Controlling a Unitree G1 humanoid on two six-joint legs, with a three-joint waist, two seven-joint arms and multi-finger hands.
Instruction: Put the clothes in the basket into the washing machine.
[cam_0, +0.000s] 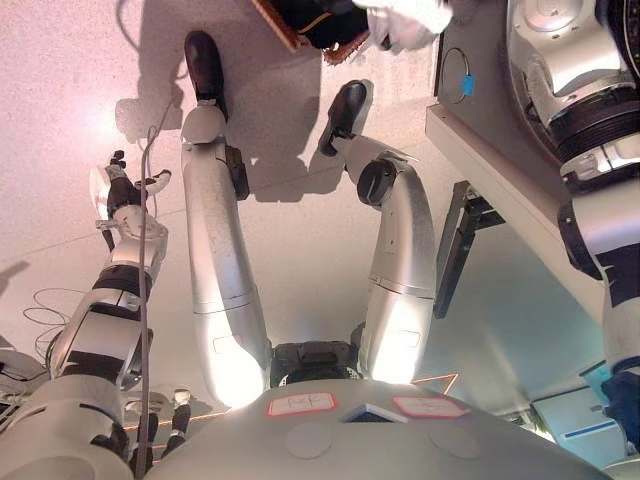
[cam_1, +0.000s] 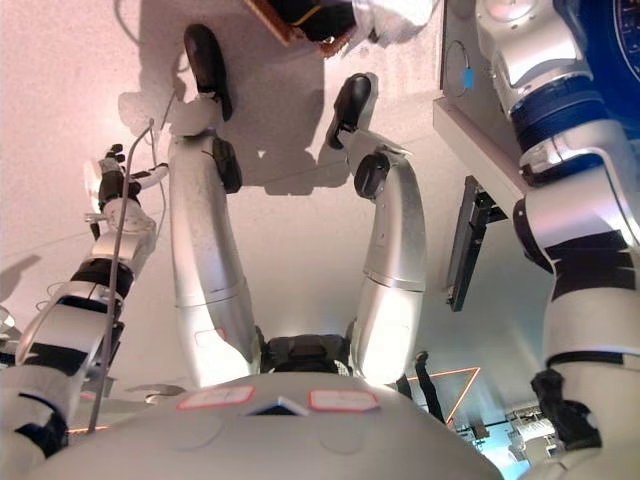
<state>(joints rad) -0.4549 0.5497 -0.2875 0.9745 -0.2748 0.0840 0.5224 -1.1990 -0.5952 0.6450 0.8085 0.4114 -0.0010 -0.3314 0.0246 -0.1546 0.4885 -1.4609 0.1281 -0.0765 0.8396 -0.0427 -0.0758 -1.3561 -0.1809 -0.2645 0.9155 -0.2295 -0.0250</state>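
A brown wicker basket (cam_0: 290, 25) stands on the floor at the top edge, with dark clothes (cam_0: 320, 18) in it. A white cloth (cam_0: 405, 20) shows just right of the basket, beside the grey washing machine (cam_0: 470, 60) at the upper right. My left hand (cam_0: 122, 185) hangs low at the left, away from the basket, fingers relaxed and holding nothing. My right arm (cam_1: 560, 210) rises along the right edge in front of the machine, and its hand lies beyond the top edge, hidden from both views.
A dark flat panel (cam_0: 455, 250) hangs down under the machine's light ledge (cam_0: 500, 190). Pale floor (cam_0: 300, 210) stretches between the basket and the machine.
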